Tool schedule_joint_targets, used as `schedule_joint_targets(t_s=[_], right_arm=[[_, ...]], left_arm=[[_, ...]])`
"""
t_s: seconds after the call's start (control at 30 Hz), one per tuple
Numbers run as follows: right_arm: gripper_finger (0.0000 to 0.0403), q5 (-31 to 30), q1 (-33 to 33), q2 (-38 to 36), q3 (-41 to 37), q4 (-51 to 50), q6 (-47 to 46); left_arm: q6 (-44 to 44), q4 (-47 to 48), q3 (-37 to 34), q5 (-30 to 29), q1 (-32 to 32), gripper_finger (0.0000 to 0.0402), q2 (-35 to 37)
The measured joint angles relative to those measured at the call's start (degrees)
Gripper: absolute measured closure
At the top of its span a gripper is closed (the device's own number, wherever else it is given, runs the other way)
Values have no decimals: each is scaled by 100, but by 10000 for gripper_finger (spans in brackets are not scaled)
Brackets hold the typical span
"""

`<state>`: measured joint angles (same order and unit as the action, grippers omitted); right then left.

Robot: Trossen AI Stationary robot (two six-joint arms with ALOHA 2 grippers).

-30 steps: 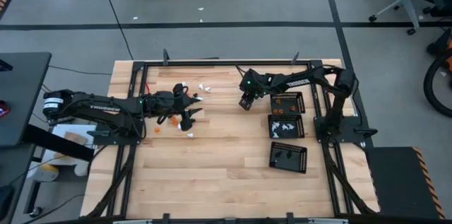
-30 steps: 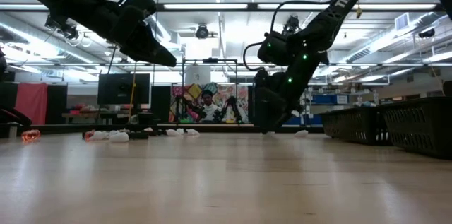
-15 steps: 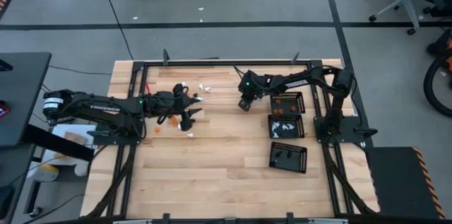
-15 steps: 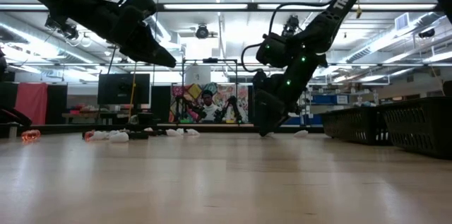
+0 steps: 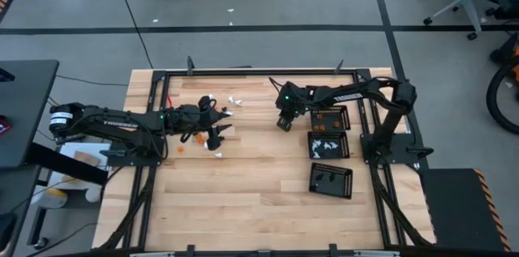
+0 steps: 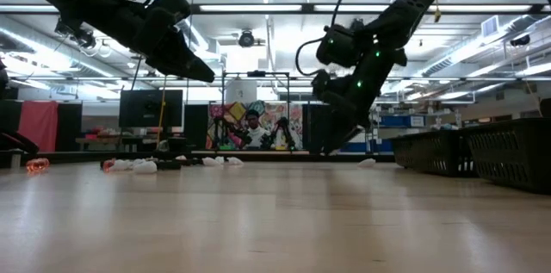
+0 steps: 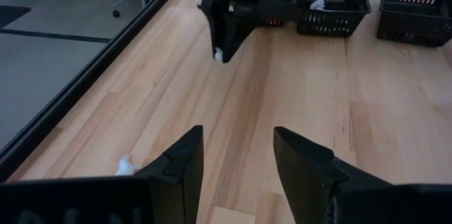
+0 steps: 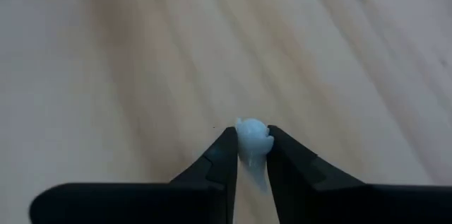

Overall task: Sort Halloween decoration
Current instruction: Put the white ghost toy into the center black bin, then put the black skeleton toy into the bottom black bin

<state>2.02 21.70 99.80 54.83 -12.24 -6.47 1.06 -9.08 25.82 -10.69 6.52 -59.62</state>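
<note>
Now pinched between the right gripper's narrow jaws: one tiny white ghost figurine, raised off the wooden table, with bare boards beneath. Seen from above, right gripper just left of the orange-filled tray, the rearmost of three black perforated trays lined along the table's right side. Next tray forward holding white pieces; the front tray holding black ones.

Well left of the orange-filled tray, across open boards, the left gripper, jaws partly open and holding nothing, fingers hovering above the wood. Around it, the unsorted Halloween decoration: loose white pieces toward the table's back edge, small orange pieces close by the left arm. From the left wrist camera, one more white piece lying on the boards just beside a fingertip.
</note>
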Motion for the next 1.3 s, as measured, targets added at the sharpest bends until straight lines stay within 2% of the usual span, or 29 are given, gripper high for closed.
schedule_joint_targets(t_s=[0.13,0.27,0.5,0.7,0.83,1.1,1.3], right_arm=[[332,384,-146,-421,4,-392,-81],[332,486,-324,-963,4,-1134,-141],[332,763,-739,-1828,15,-3131,-435],[330,741,-1120,-2190,15,-4748,-935],[325,736,-1273,-2200,15,-4959,-1031],[286,834,-1273,-2186,29,-4988,-1051],[283,547,-1273,-2128,263,-4280,-1140]], left_arm=[[-1,0,0,-1,0,244,-2],[-21,-1,0,-1,0,244,-1],[-48,-2,0,1,0,244,-2],[-48,-7,0,1,0,244,0],[-48,-9,0,-1,0,244,-1],[-48,-9,0,-1,0,244,-2],[-42,-13,0,1,0,244,-2]])
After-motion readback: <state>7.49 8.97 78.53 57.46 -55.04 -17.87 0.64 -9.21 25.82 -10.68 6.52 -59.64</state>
